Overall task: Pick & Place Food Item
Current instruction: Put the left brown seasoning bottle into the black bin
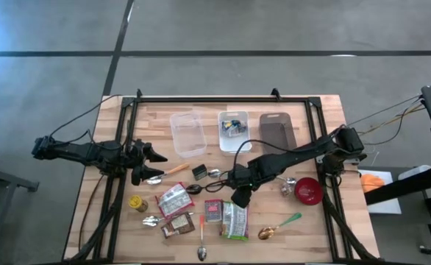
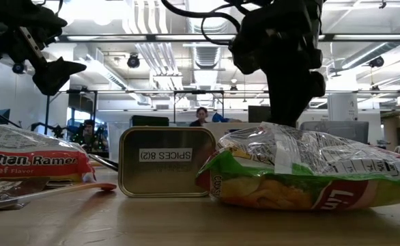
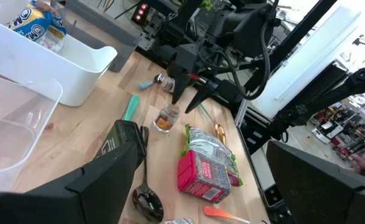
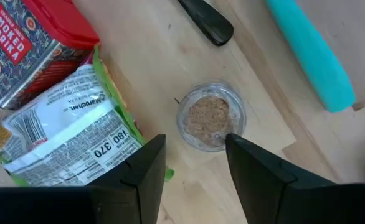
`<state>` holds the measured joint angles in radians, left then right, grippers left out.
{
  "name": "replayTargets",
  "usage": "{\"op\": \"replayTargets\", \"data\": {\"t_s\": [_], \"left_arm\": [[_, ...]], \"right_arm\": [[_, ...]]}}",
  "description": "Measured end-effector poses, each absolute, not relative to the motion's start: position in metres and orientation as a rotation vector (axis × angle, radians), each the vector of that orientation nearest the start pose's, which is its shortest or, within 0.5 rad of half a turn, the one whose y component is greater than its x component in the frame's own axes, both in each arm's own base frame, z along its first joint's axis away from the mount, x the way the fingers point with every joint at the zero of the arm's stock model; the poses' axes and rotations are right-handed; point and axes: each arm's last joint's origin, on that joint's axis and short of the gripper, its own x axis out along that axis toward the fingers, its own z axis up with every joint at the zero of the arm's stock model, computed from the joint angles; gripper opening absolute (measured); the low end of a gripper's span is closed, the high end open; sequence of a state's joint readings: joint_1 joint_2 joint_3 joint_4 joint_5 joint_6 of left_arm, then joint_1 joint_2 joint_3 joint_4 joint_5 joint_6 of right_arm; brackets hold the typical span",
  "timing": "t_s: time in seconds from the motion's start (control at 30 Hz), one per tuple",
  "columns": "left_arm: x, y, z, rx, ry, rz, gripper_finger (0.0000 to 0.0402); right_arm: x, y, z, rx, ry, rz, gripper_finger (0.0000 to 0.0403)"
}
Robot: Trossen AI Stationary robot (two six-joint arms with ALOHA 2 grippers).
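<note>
A small glass jar of brown spice (image 4: 210, 122) stands upright on the wooden table, just beyond the chips bag (image 4: 70, 137). My right gripper (image 4: 195, 149) hangs open over it, fingers pointing steeply down, one on each side and above the jar, touching nothing; the left wrist view shows the right gripper (image 3: 185, 99) over the jar (image 3: 165, 118). In the high view the right gripper (image 1: 240, 195) hides the jar. My left gripper (image 1: 155, 158) waits open at the table's left, held about level.
A red paprika tin (image 4: 27, 43), a teal handle (image 4: 313, 56) and a black spoon handle (image 4: 207, 22) lie close to the jar. Three bins (image 1: 188, 132) (image 1: 232, 125) (image 1: 276, 131) stand at the far edge, a red bowl (image 1: 308, 190) to the right, a ramen packet (image 1: 173, 199) to the left.
</note>
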<state>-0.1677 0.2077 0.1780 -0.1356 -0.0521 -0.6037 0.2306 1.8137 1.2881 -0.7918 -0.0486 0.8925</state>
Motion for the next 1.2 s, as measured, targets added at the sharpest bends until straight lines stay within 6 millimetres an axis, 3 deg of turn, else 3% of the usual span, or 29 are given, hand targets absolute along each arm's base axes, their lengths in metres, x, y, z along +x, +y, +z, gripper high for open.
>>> {"op": "replayTargets", "data": {"t_s": [0.73, 0.87, 1.2], "left_arm": [[0.1085, -0.0175, 0.1942, -0.586, 0.252, -0.066, 0.0362], [0.1084, -0.0175, 0.1958, -0.587, 0.247, -0.069, 0.0362], [0.1084, -0.0176, 0.1957, -0.601, 0.25, -0.07, 0.0363]], "right_arm": [[0.3416, 0.0793, 0.1975, 0.562, 1.298, -0.362, 0.0169], [0.3422, 0.081, 0.1989, 0.68, 1.307, -0.387, 0.0169], [0.3416, 0.0825, 0.1991, 0.696, 1.359, -0.293, 0.0169]]}}
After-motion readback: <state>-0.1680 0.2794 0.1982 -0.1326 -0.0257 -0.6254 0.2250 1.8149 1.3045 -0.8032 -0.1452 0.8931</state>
